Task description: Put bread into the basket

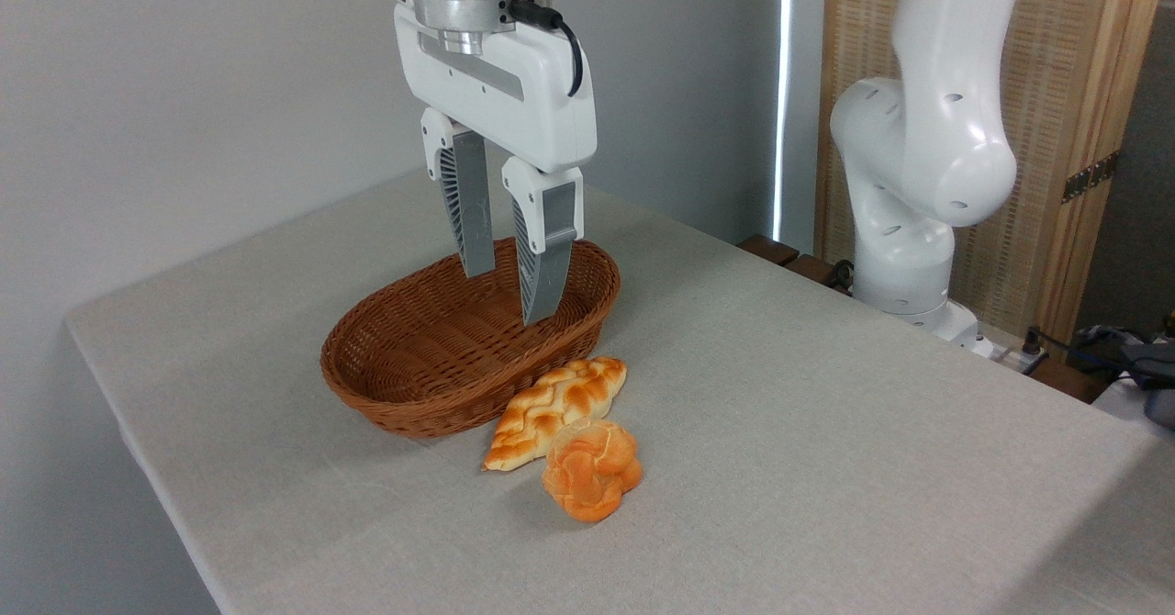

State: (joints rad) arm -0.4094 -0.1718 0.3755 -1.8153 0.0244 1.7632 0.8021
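Where woven wicker basket (404, 385) sits, knotted bun (592, 470) lies outside.

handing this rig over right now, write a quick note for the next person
Gripper: open, empty, hanging over the basket, fingers pointing down.
Basket: on the table, nothing inside it.
Round bun: on the cloth in front of the basket, right up against the braided loaf, which lies by the basket's rim.
Done: nothing yet, bun untouched.
Left: move to the bun, grasp it without snagging the loaf, lift, release it in the basket.
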